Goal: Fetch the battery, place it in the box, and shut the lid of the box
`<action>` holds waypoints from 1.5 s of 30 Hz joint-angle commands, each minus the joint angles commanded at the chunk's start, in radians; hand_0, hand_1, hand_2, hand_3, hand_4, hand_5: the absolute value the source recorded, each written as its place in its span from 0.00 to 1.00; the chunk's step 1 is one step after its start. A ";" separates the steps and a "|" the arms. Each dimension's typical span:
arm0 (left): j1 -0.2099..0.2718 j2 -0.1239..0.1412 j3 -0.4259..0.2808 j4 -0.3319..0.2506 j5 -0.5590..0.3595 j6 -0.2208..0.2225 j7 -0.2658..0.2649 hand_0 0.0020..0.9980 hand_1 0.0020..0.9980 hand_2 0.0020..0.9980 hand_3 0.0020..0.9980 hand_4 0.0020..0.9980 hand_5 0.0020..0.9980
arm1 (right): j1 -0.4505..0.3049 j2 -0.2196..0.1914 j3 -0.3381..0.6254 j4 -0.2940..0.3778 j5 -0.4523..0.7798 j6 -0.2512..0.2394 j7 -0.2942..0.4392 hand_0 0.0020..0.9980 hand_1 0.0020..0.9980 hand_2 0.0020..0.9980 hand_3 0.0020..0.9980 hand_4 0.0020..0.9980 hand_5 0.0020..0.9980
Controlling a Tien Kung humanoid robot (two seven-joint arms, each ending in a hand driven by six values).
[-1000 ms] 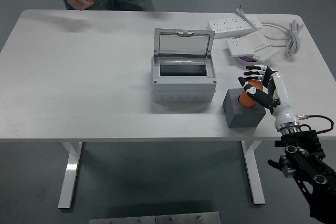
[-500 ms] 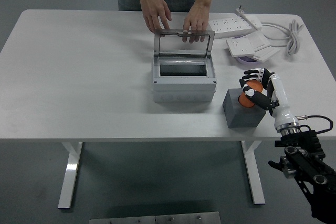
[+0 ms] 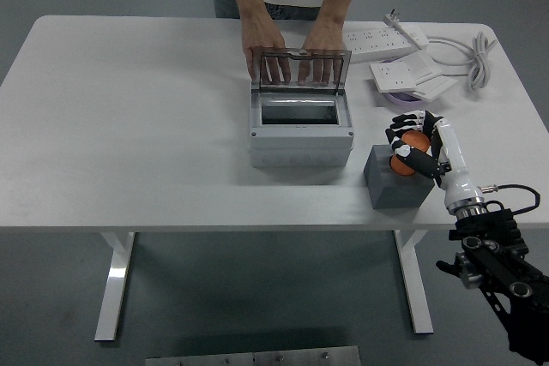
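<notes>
— What's in the room, biggest first?

— White table (image 3: 129, 126), the widest item. At its far side a person, both hands (image 3: 287, 49) behind the raised clear lid (image 3: 304, 69) of the box, fingers showing through it.

— The box itself?

— Grey box (image 3: 300, 135), centre of the table, lid standing upright at the back edge, interior open to view from above.

— Next?

— The robot's right arm, black, entering from the lower right corner. Then the white power strips (image 3: 403, 57) with their cable, far right of the table, reaching close to the box's lid.

— Smaller?

— A dark grey block (image 3: 390, 188), near the front edge, just right of the box. On top of it sits the orange battery (image 3: 415, 147), a rounded orange item.

— And the robot's hand?

— Right hand (image 3: 422, 147), white and black, fingers curled closely around the battery from the right side, gripping it while it sits at the block's top. Whether it is clear of the block I cannot tell.
</notes>
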 joint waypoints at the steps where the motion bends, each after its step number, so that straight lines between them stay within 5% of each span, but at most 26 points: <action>1: 0.000 0.000 0.000 0.000 0.000 0.000 0.000 0.63 0.70 0.57 0.54 0.50 0.00 | 0.001 0.000 -0.001 -0.001 -0.001 0.002 -0.001 0.53 0.49 0.52 0.53 0.70 0.12; 23: -0.005 0.004 0.004 0.001 -0.001 0.000 -0.007 0.63 0.70 0.57 0.54 0.50 0.00 | 0.004 0.002 -0.005 -0.024 -0.017 0.019 -0.023 0.51 0.50 0.53 0.55 0.79 0.10; 24: -0.005 0.004 0.003 0.001 -0.001 -0.001 -0.007 0.63 0.70 0.57 0.54 0.50 0.00 | 0.003 0.002 -0.005 -0.024 -0.016 0.018 -0.023 0.51 0.50 0.54 0.56 0.72 0.06; 35: -0.003 0.004 -0.002 0.001 0.008 -0.003 -0.007 0.63 0.70 0.57 0.54 0.50 0.00 | 0.000 0.000 -0.009 -0.026 -0.010 0.003 -0.015 0.51 0.49 0.53 0.54 0.70 0.14; 36: -0.003 0.004 -0.003 0.001 0.009 -0.003 -0.007 0.63 0.70 0.57 0.54 0.50 0.00 | -0.001 0.000 -0.010 -0.026 -0.009 0.001 -0.016 0.41 0.46 0.51 0.54 0.69 0.16; 41: -0.003 0.004 -0.003 0.000 0.009 -0.003 -0.007 0.63 0.70 0.57 0.54 0.50 0.00 | -0.002 0.000 -0.013 -0.027 -0.002 -0.002 -0.017 0.41 0.46 0.51 0.54 0.69 0.16; 42: -0.003 0.005 -0.004 0.000 0.009 -0.003 -0.006 0.63 0.70 0.57 0.54 0.50 0.00 | -0.002 0.000 -0.013 -0.027 -0.001 -0.003 -0.017 0.35 0.36 0.41 0.44 0.52 0.17; 45: -0.003 0.005 -0.004 0.000 0.009 -0.003 -0.006 0.63 0.70 0.57 0.54 0.50 0.00 | -0.002 -0.001 -0.016 -0.027 0.003 -0.003 -0.019 0.35 0.36 0.41 0.44 0.52 0.17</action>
